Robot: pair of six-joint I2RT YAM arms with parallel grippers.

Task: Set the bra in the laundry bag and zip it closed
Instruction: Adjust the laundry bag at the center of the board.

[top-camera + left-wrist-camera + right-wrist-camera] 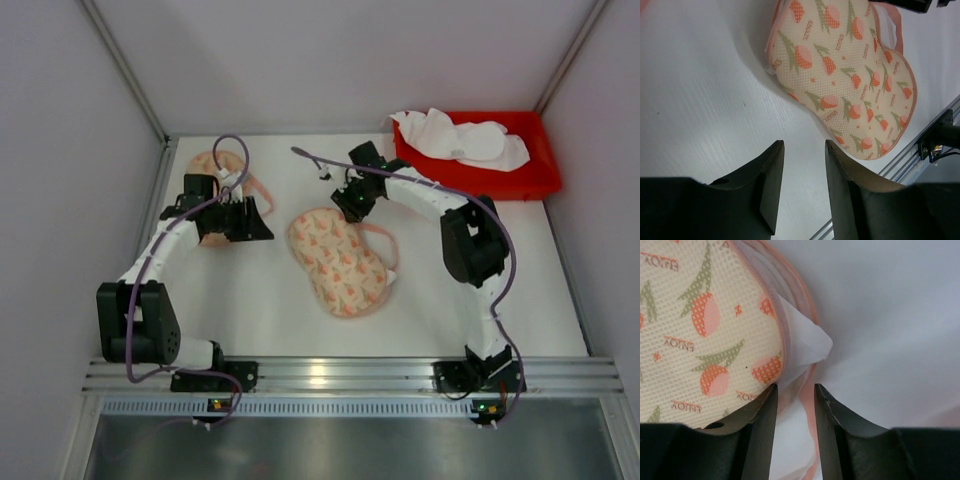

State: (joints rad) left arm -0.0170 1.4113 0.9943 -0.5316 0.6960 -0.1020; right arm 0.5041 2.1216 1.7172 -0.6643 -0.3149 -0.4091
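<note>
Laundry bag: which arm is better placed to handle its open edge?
Right. The right claw sits at the laundry bag's open edge beside protruding white fabric; the left claw hangs over bare table.

Laundry bag [338, 262]: cream mesh printed with orange-pink flowers, green leaves and small orange lettering, with pink trim. Bra [805, 345] at its edge: white. Tray [545, 186]: red. Cloths [460, 140]: white. Table [260, 310]: white. Cables [230, 137]: purple.
</note>
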